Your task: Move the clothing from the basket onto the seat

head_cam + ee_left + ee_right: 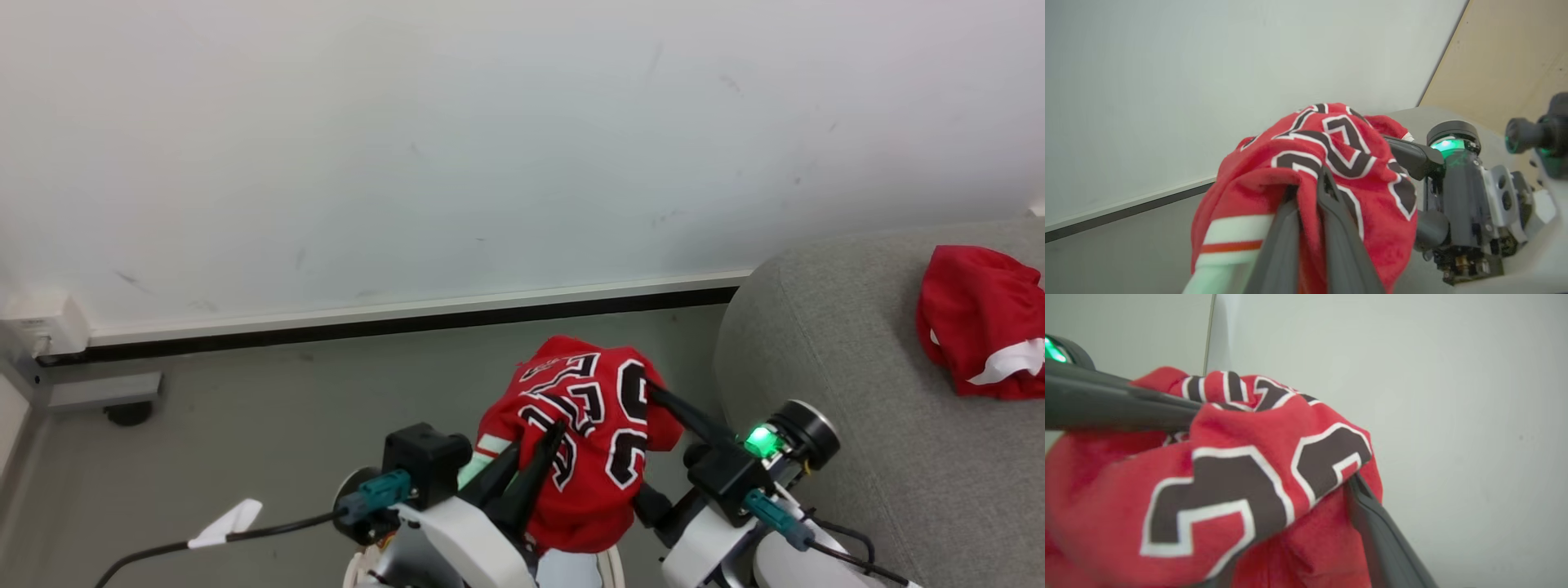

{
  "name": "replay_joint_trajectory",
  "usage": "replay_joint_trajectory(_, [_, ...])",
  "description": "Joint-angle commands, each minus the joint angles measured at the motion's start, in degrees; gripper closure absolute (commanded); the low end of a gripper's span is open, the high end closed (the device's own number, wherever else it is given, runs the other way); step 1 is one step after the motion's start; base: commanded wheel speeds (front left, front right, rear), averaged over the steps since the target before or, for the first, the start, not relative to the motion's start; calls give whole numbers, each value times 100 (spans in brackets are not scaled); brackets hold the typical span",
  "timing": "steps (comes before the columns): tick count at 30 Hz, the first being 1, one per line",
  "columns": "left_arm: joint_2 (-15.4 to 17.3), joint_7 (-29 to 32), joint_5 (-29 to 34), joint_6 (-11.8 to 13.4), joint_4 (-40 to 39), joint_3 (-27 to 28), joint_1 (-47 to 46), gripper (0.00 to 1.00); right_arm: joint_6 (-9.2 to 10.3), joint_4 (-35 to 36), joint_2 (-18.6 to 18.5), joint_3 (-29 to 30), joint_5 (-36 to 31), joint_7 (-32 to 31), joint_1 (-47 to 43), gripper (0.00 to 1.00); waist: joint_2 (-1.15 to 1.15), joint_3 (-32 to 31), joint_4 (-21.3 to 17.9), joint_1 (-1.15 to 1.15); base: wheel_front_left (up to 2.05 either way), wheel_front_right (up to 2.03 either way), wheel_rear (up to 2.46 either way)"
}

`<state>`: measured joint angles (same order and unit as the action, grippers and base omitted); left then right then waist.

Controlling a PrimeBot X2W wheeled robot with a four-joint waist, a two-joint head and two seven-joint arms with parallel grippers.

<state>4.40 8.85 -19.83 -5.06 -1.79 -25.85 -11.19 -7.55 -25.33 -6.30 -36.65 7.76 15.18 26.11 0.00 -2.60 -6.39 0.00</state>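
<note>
We see the grey sofa (857,384) just to the right of our right gripper (657,398), with one red garment (976,335) lying on it, well beyond that gripper. The red numbered jersey (592,433) hangs between both grippers, held high so that, we judge, it can swing across onto the sofa. Our left gripper (1312,185) is clenched on a fold of it; the right has one finger buried in the cloth, and we cannot tell whether it grips

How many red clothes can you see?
2. One red jersey hangs held up between the left gripper and the right gripper. Another red garment lies on the grey sofa at the right. More may be hidden.
</note>
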Motion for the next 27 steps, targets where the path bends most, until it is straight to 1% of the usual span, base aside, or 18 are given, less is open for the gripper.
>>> replay_joint_trajectory(1, [-1,1,-108,-25,-18,-13,45,100,13,-107,55,-81,132,-5,89,2,0,0,18,0,0,0,0])
replay_joint_trajectory(2, [-1,18,-111,-30,-3,-39,33,100,13,-167,73,-117,157,-4,156,58,0,0,30,0,0,0,0])
replay_joint_trajectory(3, [-3,30,-109,-36,15,-59,20,100,13,-209,100,-135,265,-4,190,100,0,0,43,0,0,0,0])
replay_joint_trajectory(5, [-5,29,-112,-27,49,-65,1,100,13,-318,140,-230,465,-4,203,100,0,-4,67,0,0,0,0])
replay_joint_trajectory(9, [27,-67,-91,46,77,1,-11,100,13,-274,183,-190,706,-5,234,100,0,3,91,0,0,0,0])
replay_joint_trajectory(10, [47,-98,-73,59,91,14,-7,85,13,-220,184,-181,704,-5,245,100,0,5,92,0,0,0,0])
replay_joint_trajectory(11, [74,-128,-43,90,110,40,4,56,13,-146,177,-172,672,-4,249,100,0,6,89,0,0,0,0])
replay_joint_trajectory(12, [104,-174,-13,91,132,57,18,10,13,-106,169,-149,667,-4,227,100,0,4,87,0,0,0,0])
replay_joint_trajectory(13, [122,-197,-9,93,152,61,40,0,13,-85,159,-138,664,-5,198,100,0,-1,86,0,0,0,0])
replay_joint_trajectory(18, [240,-506,92,101,276,61,138,0,13,55,124,8,742,-4,154,100,0,-22,91,0,0,0,0])
replay_joint_trajectory(20, [339,-630,222,110,355,46,135,0,13,125,97,89,741,-3,151,100,0,-26,103,0,0,0,0])
replay_joint_trajectory(27, [405,-955,264,69,633,-11,247,0,13,305,-39,381,676,-3,90,100,0,-42,122,0,0,0,0])
